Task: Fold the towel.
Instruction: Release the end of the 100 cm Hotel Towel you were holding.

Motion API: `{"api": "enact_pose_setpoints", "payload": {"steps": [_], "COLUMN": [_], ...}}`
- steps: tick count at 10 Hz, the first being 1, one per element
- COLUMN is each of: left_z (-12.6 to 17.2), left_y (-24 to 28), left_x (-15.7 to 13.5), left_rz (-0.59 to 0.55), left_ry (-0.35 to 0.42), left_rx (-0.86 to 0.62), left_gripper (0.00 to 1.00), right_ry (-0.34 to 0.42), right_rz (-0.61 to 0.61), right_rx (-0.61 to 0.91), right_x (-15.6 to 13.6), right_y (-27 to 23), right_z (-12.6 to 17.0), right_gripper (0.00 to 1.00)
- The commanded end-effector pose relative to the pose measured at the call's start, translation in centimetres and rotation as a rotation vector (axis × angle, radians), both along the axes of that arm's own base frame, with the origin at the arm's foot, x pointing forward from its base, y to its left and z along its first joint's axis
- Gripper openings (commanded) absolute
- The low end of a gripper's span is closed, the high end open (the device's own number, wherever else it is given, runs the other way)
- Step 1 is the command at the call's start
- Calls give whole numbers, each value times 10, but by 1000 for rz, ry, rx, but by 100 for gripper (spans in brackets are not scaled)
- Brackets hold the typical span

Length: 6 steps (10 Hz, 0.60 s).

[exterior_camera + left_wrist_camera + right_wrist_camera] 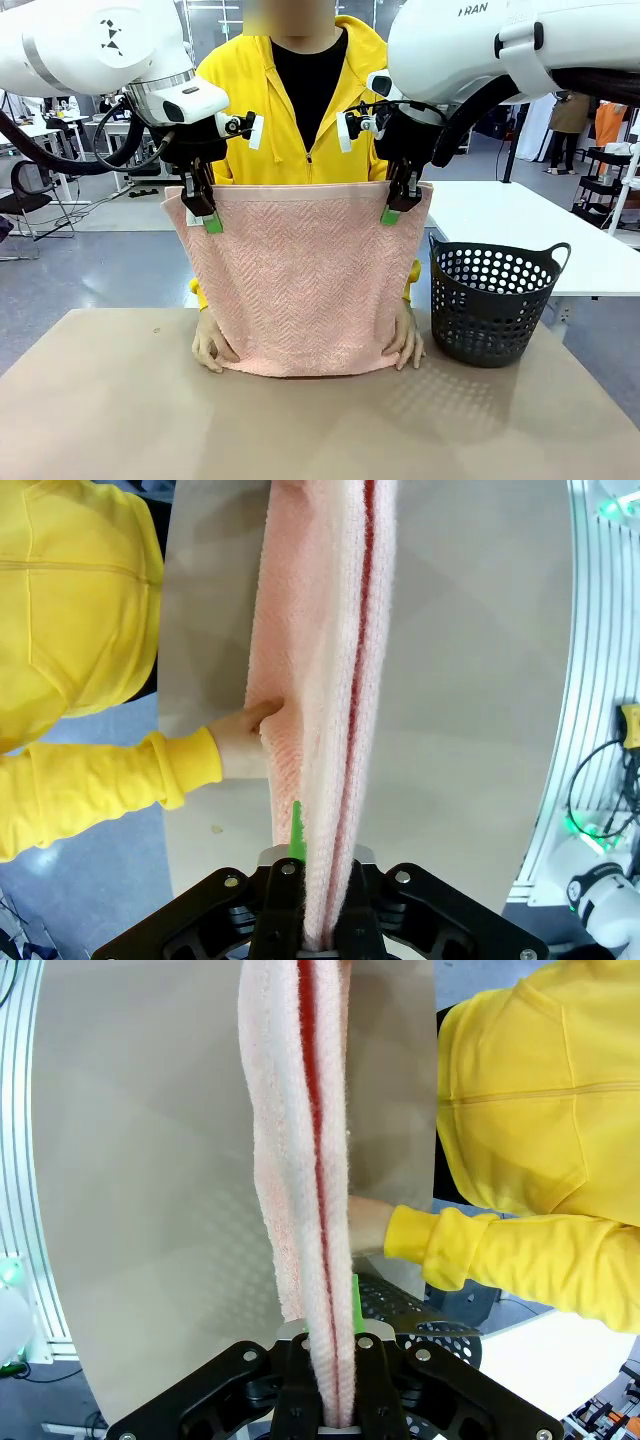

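One salmon-pink terry towel (300, 290), top corners pinched by left gripper (210, 215), right gripper (392, 208). Person's two hands (208, 345) (408, 345) hold bottom edge. One dark perforated basket (495, 300) right.

Left arm (90, 50) and right arm (500, 40) raised, jaws pinched on towel (300, 290).

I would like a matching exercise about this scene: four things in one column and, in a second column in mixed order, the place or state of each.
Things:
1. towel
2. basket
3. left gripper
4. person's hands

Places or states:
A. stands on the table, at picture right in the front view
B. shut on an upper corner of the towel
C. held up by its two upper corners, lower edge on the table
D. hold the towel's lower corners at the table

Pairs: 1-C, 2-A, 3-B, 4-D
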<state>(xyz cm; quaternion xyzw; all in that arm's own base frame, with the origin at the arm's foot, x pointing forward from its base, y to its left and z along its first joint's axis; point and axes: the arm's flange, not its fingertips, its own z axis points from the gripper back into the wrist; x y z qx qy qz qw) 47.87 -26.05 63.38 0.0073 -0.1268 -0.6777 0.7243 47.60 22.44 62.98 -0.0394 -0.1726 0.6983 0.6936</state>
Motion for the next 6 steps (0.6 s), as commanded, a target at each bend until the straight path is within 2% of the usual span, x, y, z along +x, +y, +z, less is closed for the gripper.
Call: {"api": "enact_pose_setpoints", "payload": {"steps": [1, 6], "left_z": [4, 4], "left_y": [0, 0], "left_x": [2, 2], "left_rz": [-5, -5], "left_ry": [-10, -10], "left_rx": [7, 7], "left_gripper": [0, 0], "right_ry": [-7, -7], "right_rz": [-3, -3], "right_rx": [-6, -6], "right_x": [0, 0], "right_y": [-3, -3], "right_z": [2, 2], "right_gripper": [0, 0]}}
